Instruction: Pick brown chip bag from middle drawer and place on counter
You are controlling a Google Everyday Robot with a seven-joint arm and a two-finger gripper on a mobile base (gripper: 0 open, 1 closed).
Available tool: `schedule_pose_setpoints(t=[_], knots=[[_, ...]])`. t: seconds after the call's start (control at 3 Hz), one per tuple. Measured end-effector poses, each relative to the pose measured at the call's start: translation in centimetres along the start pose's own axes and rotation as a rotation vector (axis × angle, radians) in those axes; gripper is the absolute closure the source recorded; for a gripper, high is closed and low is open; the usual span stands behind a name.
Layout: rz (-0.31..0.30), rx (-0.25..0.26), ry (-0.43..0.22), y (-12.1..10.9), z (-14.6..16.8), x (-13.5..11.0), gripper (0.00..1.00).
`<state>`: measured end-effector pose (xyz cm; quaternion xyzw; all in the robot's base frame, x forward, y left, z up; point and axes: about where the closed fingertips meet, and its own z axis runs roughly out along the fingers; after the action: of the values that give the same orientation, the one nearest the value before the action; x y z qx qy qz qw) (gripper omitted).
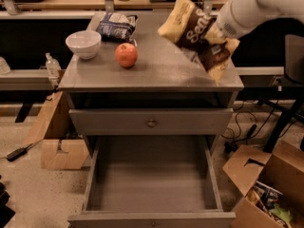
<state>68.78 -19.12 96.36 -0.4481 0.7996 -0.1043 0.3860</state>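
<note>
The brown chip bag (192,30) hangs tilted in the air above the right part of the counter (156,72), with its lower tan end near the counter's right edge. My gripper (217,32) is shut on the bag's right side, with only its fingertips hidden. The white arm (259,4) reaches in from the upper right. The middle drawer (152,186) stands pulled out below, and its bare grey floor holds nothing.
On the counter's left half are a red apple (126,54), a white bowl (83,43) and a dark blue-and-white snack bag (116,26). A closed drawer front with a round knob (152,123) is above the open drawer. Cardboard boxes stand on the floor left (59,148) and right (266,189).
</note>
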Motion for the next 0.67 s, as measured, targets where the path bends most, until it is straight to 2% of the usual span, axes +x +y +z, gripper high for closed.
schedule_pose_setpoints(t=[0.33,0.67], knots=[[0.012,0.059,-0.041,-3.2,-2.17,-1.79,0.82],[0.01,0.057,-0.042,-3.05,-2.1,-1.97,0.58]])
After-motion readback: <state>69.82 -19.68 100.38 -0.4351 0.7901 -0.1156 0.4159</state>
